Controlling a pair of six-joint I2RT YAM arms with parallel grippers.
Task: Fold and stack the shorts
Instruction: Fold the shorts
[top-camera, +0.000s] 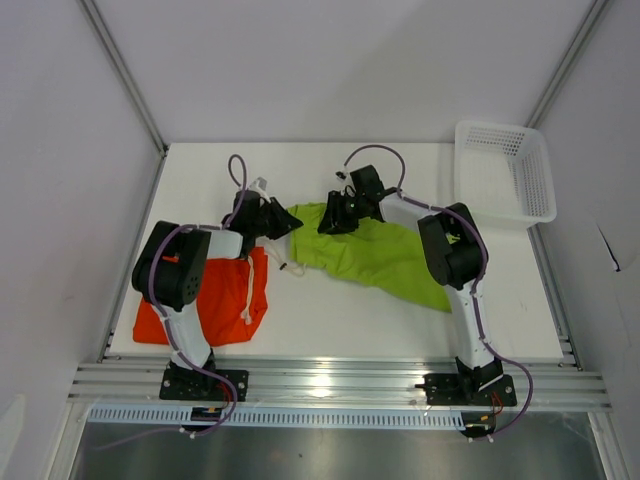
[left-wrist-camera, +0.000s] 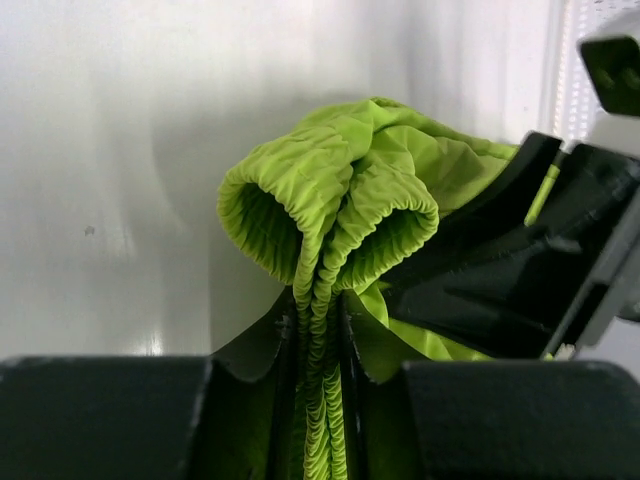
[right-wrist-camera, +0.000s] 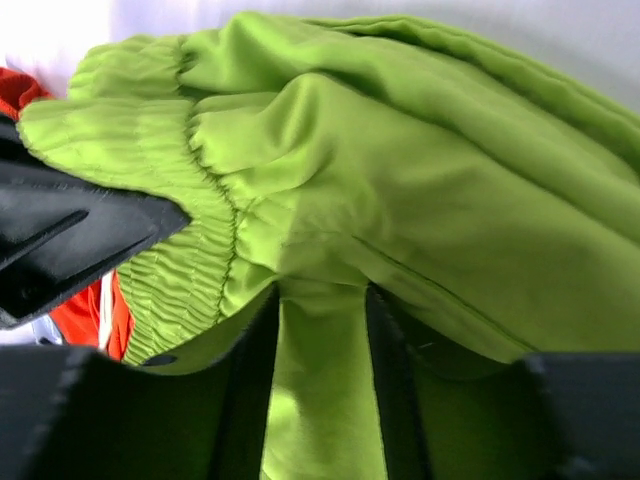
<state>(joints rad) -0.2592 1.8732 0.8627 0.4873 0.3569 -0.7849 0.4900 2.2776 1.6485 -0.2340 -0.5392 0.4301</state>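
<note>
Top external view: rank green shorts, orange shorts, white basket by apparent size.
1-2. green shorts and orange shorts: about alike. The left arm hides part of the orange pair, so no firm order.
3. white basket: slightly smaller footprint, though close.

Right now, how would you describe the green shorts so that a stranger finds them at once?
Look at the middle of the white table. The lime green shorts lie there, pinched by the left fingers, with the right fingers open over the cloth. The other shorts, at the left, are orange-red with a white cord.
</note>
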